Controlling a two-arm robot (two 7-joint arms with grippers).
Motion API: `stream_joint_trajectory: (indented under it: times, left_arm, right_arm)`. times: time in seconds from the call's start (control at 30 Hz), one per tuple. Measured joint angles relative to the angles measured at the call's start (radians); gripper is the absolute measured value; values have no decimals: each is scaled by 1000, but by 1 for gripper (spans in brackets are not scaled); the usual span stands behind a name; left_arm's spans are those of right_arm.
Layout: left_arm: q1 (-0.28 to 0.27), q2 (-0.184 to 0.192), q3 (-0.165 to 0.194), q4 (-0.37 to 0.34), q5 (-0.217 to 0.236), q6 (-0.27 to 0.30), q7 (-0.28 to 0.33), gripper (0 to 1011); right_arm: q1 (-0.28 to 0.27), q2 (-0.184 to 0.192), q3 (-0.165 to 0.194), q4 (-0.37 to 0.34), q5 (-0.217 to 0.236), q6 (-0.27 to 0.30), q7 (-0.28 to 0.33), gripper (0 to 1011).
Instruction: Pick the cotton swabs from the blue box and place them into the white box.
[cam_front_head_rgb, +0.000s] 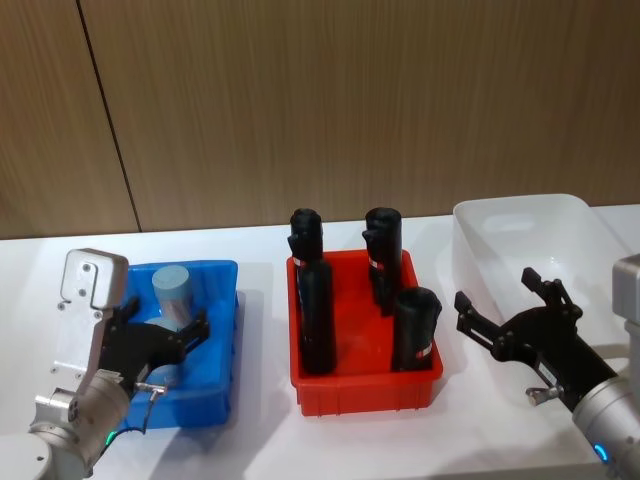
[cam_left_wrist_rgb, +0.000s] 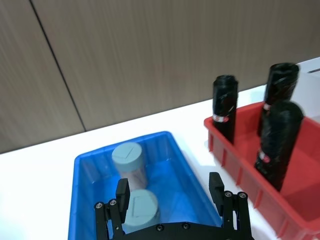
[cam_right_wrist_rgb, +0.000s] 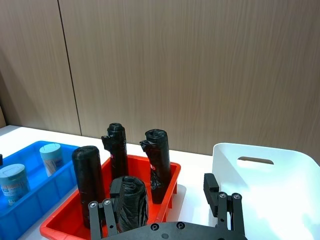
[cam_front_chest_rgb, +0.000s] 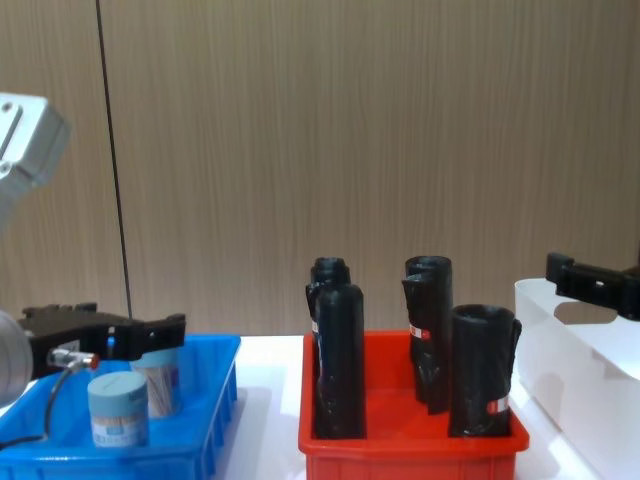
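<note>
Left wrist view: left jaws, wide, hang over the nearer tub (cam_left_wrist_rgb: 142, 204) in the blue box (cam_left_wrist_rgb: 189, 181) and may clip the far-edge tub (cam_left_wrist_rgb: 128, 158) just behind; right jaws, wide, idle by the white box (cam_front_head_rgb: 520, 203).

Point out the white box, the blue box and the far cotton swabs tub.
white box (cam_right_wrist_rgb: 295, 167): right wrist view, far wall beside the handle cut-out.
blue box (cam_front_head_rgb: 212, 266): head view, far rim.
far cotton swabs tub (cam_left_wrist_rgb: 128, 156): left wrist view, lid centre.
</note>
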Motion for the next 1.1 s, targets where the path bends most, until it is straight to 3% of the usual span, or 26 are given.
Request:
stream_joint_trajectory:
  times: [0.63,1.1]
  left_arm:
    - [-40,-21,-20,106,-10,68,31,1004]
    - [-113,-62,-26,246,-11,51,-31,1004]
  right_arm:
    - [0,0,0,0,0,0,0,1002]
    - [0,0,0,0,0,0,0,1001]
